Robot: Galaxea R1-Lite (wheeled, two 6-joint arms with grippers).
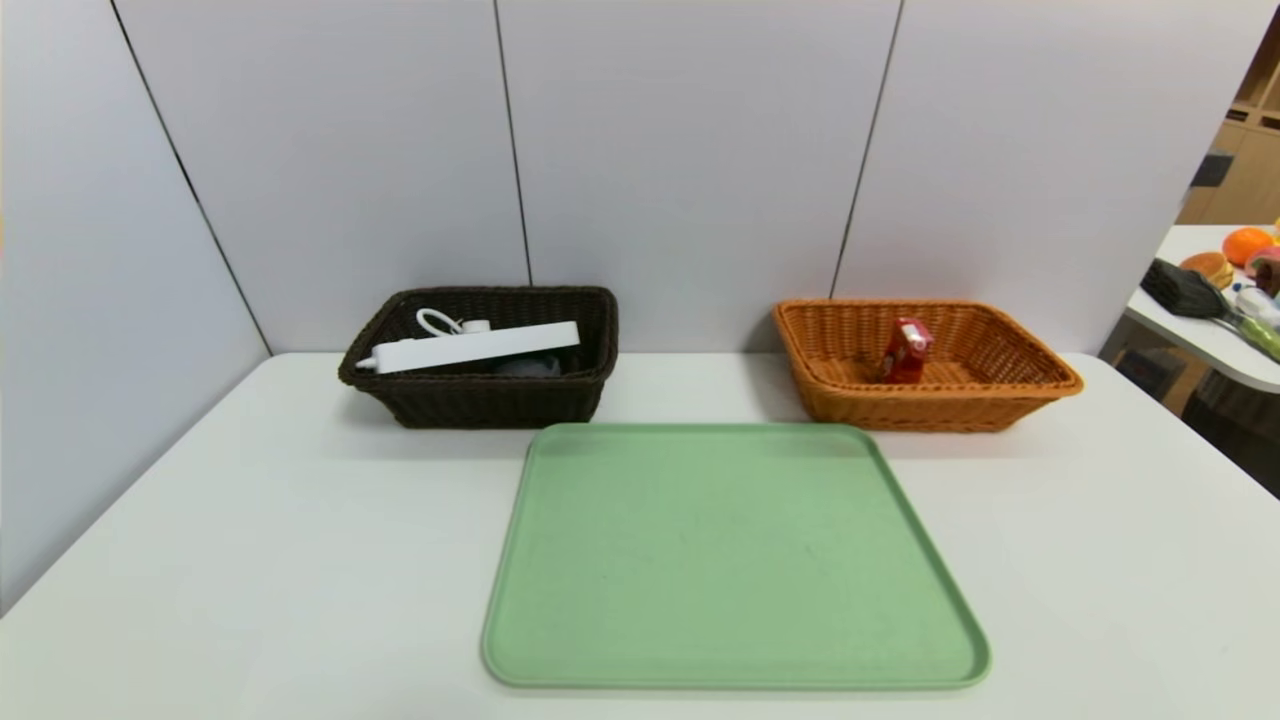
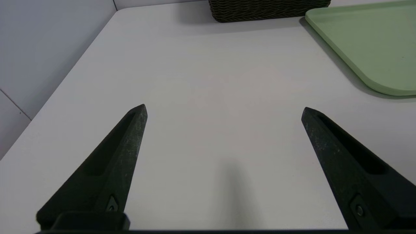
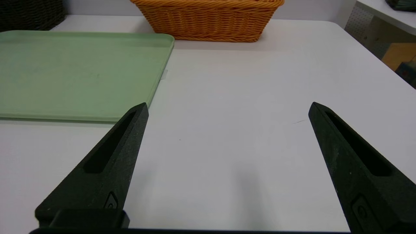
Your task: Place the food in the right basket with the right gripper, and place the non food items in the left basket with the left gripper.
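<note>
- Snack packet (image 1: 905, 351) upright in orange basket (image 1: 925, 365), well apart from right gripper (image 3: 227, 109); jaws wide, holding nothing.
- Power strip (image 1: 470, 346) across dark basket (image 1: 480, 355), grey cloth (image 1: 530, 366) under it; left gripper (image 2: 224, 110) far off over bare table (image 2: 208, 81), jaws wide, holding nothing.
- Green tray (image 1: 730, 560) between and in front of baskets.
- White wall panels (image 1: 690, 150) behind; side table (image 1: 1200, 330) with clutter at right.

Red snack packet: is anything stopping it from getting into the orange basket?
Nothing visible does: the small red snack packet already sits inside the orange-tan woven wicker basket. The flat green plastic tray in front holds nothing.
</note>
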